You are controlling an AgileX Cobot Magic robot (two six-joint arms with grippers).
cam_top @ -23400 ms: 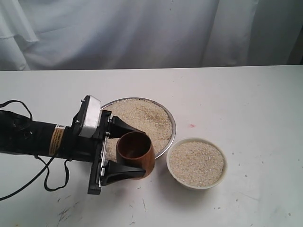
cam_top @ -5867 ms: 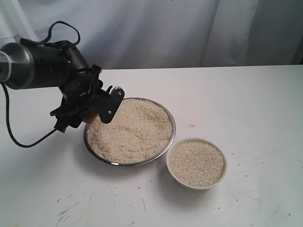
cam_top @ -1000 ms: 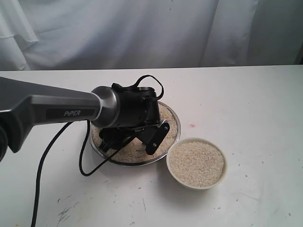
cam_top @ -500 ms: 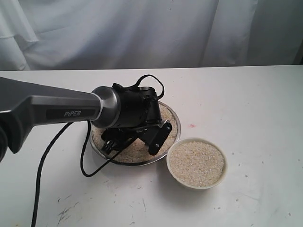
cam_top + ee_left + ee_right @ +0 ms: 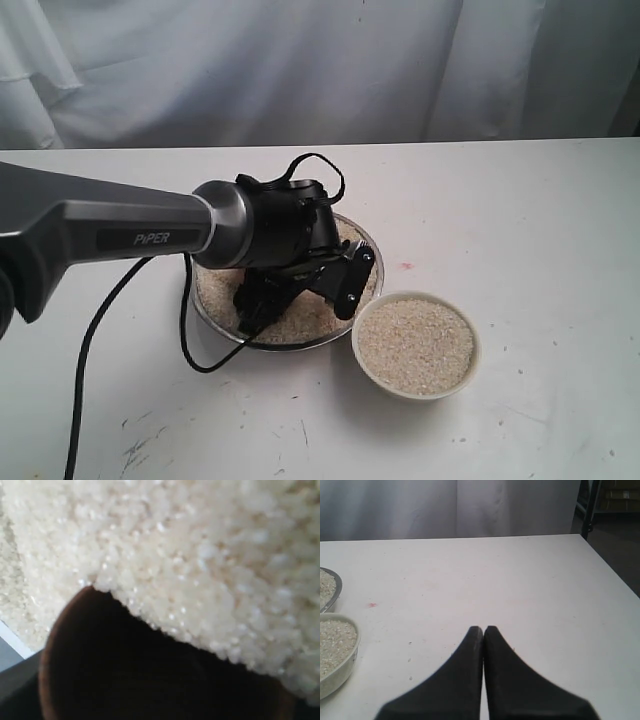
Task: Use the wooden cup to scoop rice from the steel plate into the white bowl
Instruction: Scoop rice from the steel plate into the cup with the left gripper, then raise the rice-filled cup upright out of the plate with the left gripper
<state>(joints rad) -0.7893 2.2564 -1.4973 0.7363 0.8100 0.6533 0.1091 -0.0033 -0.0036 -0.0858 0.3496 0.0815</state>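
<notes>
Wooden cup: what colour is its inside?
The wooden cup is dark brown inside, reddish rim; left wrist view.

The white desk (image 5: 520, 220) carries 2 dishes: a steel plate (image 5: 290, 344) of rice (image 5: 420, 345), and a white bowl (image 5: 416, 396) just beside the plate's rim, also filled with rice. A small pink speck (image 5: 405, 266) marks the surface behind the bowl. Dark scuffs (image 5: 140, 450) show near the front edge.

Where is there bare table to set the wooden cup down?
Open table right of the white bowl and behind the steel plate toward the curtain. Crowded: plate and bowl almost meet; the left arm and cable cover the plate's left.
</notes>
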